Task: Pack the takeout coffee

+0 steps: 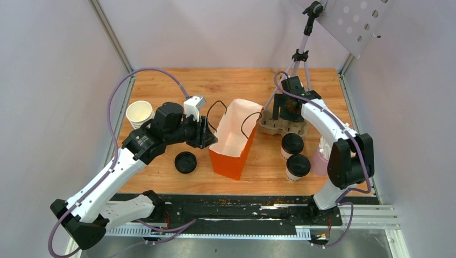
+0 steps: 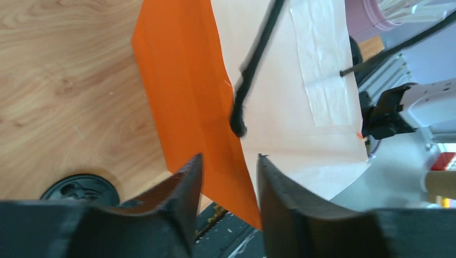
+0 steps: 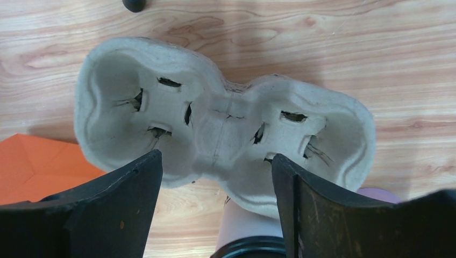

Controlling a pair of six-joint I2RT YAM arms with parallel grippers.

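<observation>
Two takeout coffees, white cups with black lids, (image 1: 292,145) (image 1: 297,166) stand right of the orange paper bag (image 1: 231,144), which is upright and open-topped. One coffee (image 3: 244,223) shows below the jaws in the right wrist view. My left gripper (image 1: 208,134) is at the bag's left rim, open; in the left wrist view the bag's orange wall (image 2: 188,97) runs down into the gap of the left gripper (image 2: 230,157). My right gripper (image 1: 284,115) hangs open over the pulp cup carrier (image 1: 279,127). The right gripper (image 3: 215,156) has a finger on either side of the carrier's (image 3: 215,118) narrow waist.
A loose black lid (image 1: 185,162) lies left of the bag. A stack of lidless white cups (image 1: 139,114) stands at the far left. A pink container (image 1: 321,161) sits by the right arm. A tripod (image 1: 301,59) stands behind the carrier. Black rails run along the near edge.
</observation>
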